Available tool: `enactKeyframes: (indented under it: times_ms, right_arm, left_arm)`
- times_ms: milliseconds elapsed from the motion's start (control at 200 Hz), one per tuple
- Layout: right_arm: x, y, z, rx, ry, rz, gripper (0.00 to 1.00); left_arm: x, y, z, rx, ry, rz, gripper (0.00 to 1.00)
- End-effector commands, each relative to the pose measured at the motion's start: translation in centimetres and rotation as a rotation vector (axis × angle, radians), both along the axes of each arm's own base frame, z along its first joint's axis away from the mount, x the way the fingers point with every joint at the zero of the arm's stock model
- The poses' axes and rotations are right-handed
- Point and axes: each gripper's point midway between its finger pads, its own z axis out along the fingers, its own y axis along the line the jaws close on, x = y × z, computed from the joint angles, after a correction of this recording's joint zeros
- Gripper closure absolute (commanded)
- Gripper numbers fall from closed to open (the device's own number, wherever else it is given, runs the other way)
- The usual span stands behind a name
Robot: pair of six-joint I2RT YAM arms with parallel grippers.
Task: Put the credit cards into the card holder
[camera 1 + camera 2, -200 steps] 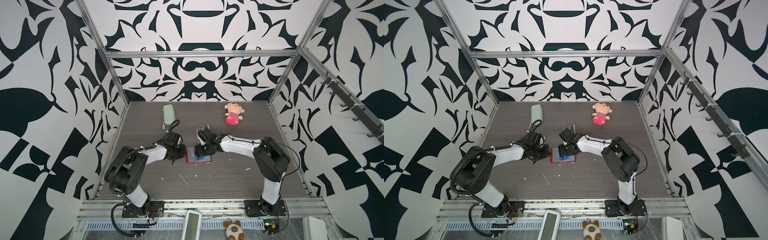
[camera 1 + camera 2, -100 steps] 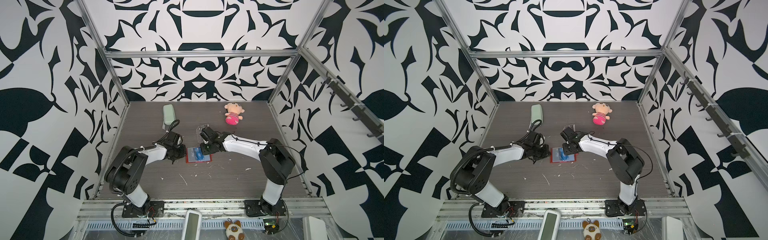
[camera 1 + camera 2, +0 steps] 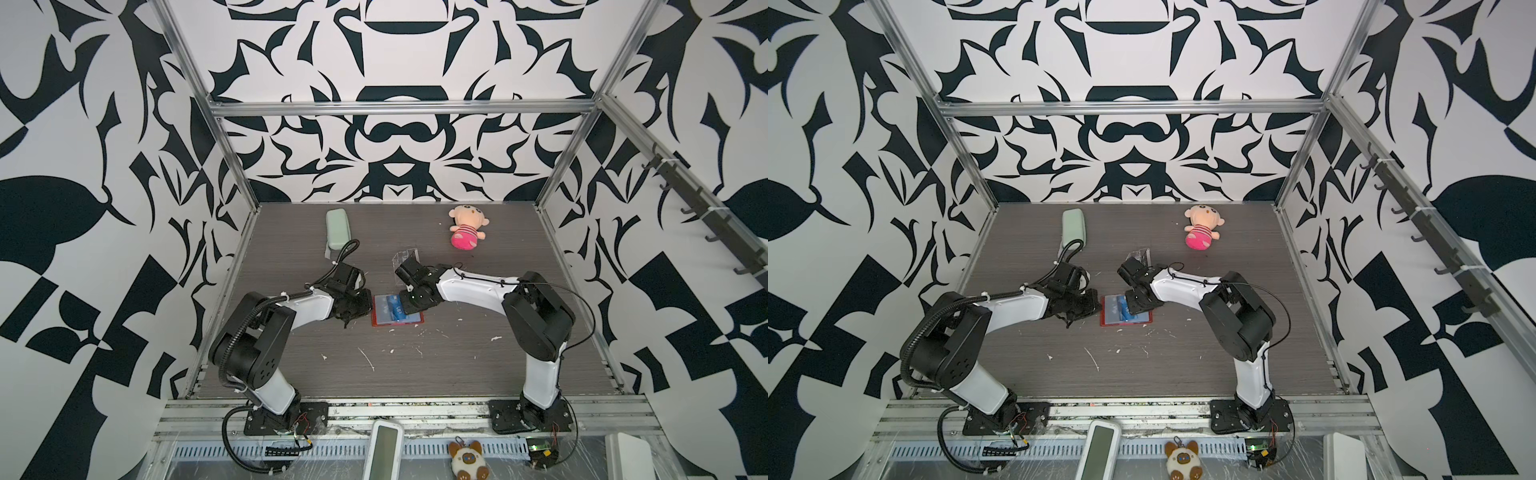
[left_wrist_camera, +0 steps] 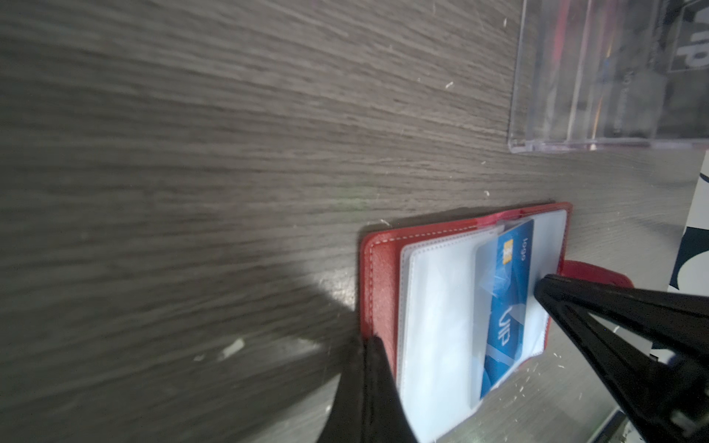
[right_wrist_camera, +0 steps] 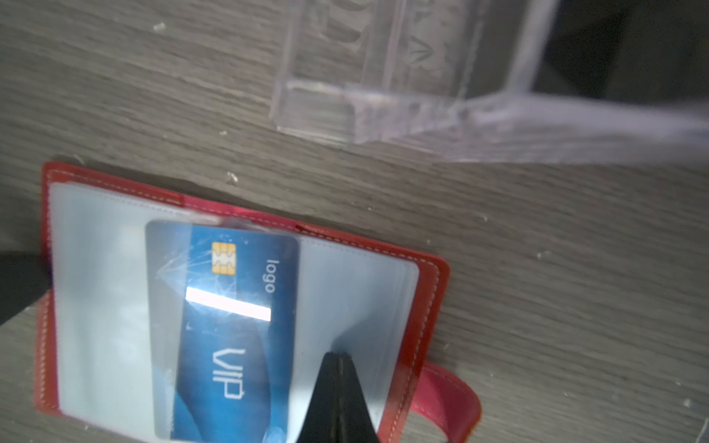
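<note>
A robot test cell in a lab — black-and-white patterned walls (image 3: 104, 124), aluminium frame (image 3: 399, 109), two arms (image 3: 266, 332) (image 3: 540, 320) bolted at a grey bench (image 3: 457, 365).

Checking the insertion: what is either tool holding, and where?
Nothing is held. The right tool, shut, rests its tip on the card holder beside the blue card; the left tool, shut, touches its red edge.

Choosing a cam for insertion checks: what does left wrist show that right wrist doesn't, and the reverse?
Left wrist only: cards in the clear box. Right wrist only: the closed seam of the shut right gripper. Both: the open holder, the blue card partly under a sleeve, the right gripper tip beside that card, and the left gripper at the cover edge, just a dark blur in right wrist.
</note>
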Motion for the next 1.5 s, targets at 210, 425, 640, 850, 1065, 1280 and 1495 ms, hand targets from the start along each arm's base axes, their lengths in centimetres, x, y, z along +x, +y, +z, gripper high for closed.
enactKeyframes:
  times_ms: [210, 425, 640, 850, 1065, 1280, 1495]
  right_arm:
    - [0.1, 1.3, 0.6, 0.015, 0.008, 0.03, 1.0]
    - [-0.2, 2.2, 0.4, 0.047, 0.039, 0.053, 1.0]
    - [-0.6, 3.1, 0.2, 0.098, 0.057, 0.07, 1.0]
    - [-0.7, 3.9, 0.2, 0.137, 0.067, 0.077, 1.0]
    - [-0.9, 4.5, 0.1, 0.172, 0.081, 0.082, 1.0]
    - [-1.0, 5.2, 0.3, 0.215, 0.087, 0.088, 1.0]
    - [-1.2, 5.9, 0.6, 0.26, 0.095, 0.1, 1.0]
  left_arm:
    - [-3.2, 2.5, -3.6, 0.121, 0.145, 0.019, 1.0]
    - [-3.1, 2.5, -3.6, 0.121, 0.144, 0.019, 1.0]
    - [-3.2, 2.5, -3.6, 0.12, 0.146, 0.019, 1.0]
    - [-3.3, 2.5, -3.7, 0.12, 0.149, 0.019, 1.0]
    - [-3.3, 2.6, -3.8, 0.121, 0.15, 0.018, 1.0]
    - [-3.3, 2.6, -3.7, 0.119, 0.147, 0.019, 1.0]
    - [-3.4, 2.5, -3.8, 0.118, 0.149, 0.018, 1.0]
